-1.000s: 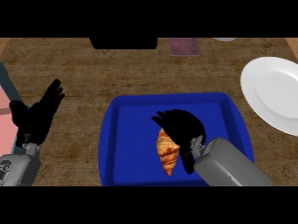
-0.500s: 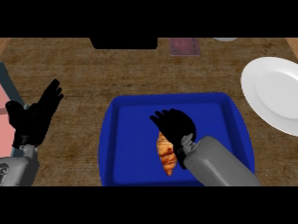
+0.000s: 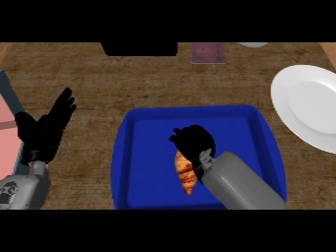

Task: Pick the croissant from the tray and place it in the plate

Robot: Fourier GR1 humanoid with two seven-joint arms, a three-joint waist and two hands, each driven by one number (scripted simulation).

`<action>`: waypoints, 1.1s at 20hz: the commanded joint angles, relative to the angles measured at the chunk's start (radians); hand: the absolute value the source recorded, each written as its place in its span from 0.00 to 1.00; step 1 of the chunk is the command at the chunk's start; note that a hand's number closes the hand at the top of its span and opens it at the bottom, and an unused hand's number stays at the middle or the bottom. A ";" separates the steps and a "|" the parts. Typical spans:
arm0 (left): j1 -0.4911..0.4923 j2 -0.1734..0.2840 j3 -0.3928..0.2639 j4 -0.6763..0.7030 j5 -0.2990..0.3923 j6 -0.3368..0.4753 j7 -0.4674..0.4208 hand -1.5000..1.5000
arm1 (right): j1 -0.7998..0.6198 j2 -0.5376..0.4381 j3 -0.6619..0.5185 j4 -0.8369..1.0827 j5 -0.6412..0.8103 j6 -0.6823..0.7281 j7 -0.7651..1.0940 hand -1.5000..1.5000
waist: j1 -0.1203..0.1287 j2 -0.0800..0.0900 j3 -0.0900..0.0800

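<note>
1. The croissant lies in the blue tray, long axis running from the robot's near side toward the far side, slightly left of the tray's middle.
2. The right hand sits over the croissant's far end, fingers curled down; whether they clasp it cannot be told.
3. The left hand rests with fingers straight, well left of the tray.
4. The white plate lies right of the tray, so the right hand is nearer for the carry.
</note>
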 commanded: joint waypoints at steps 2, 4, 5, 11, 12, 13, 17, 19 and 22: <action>0.008 0.004 0.015 -0.030 -0.005 -0.003 0.016 0.50 | 0.056 0.015 0.060 0.020 0.016 -0.002 -0.096 1.00 | 0.002 0.007 0.002; -0.010 -0.006 0.028 0.040 0.005 -0.021 -0.017 0.50 | 0.007 0.047 0.030 0.055 0.013 0.020 -0.099 1.00 | 0.001 0.009 0.002; 0.006 0.002 0.021 -0.035 -0.004 -0.009 0.043 0.50 | 0.089 0.005 0.026 -0.096 0.008 0.063 -0.062 1.00 | -0.005 0.005 0.002; 0.034 -0.038 -0.004 -0.088 -0.033 0.008 0.052 0.50 | 0.094 0.044 0.053 0.017 0.099 -0.156 -0.120 1.00 | 0.002 0.007 0.003; -0.019 -0.025 0.027 -0.008 -0.037 -0.001 0.017 0.50 | 0.034 0.031 0.016 -0.014 0.110 -0.139 -0.131 1.00 | -0.002 0.008 0.002; -0.009 -0.037 0.006 0.007 -0.051 0.004 0.018 0.50 | 0.063 0.018 -0.026 -0.053 0.088 -0.181 -0.122 1.00 | -0.005 0.008 0.002; 0.042 0.014 0.063 -0.022 0.008 -0.039 0.007 0.50 | 0.219 -0.057 -0.185 -0.207 0.003 -0.400 -0.154 1.00 | -0.029 0.001 0.004; 0.012 0.016 0.064 -0.004 -0.005 -0.033 0.004 0.50 | 0.204 -0.097 -0.264 -0.232 -0.018 -0.451 -0.190 1.00 | -0.027 0.005 0.003; 0.032 0.013 0.057 0.000 -0.014 -0.035 -0.007 0.50 | 0.231 -0.123 -0.334 -0.341 -0.029 -0.566 -0.221 1.00 | -0.033 0.001 0.003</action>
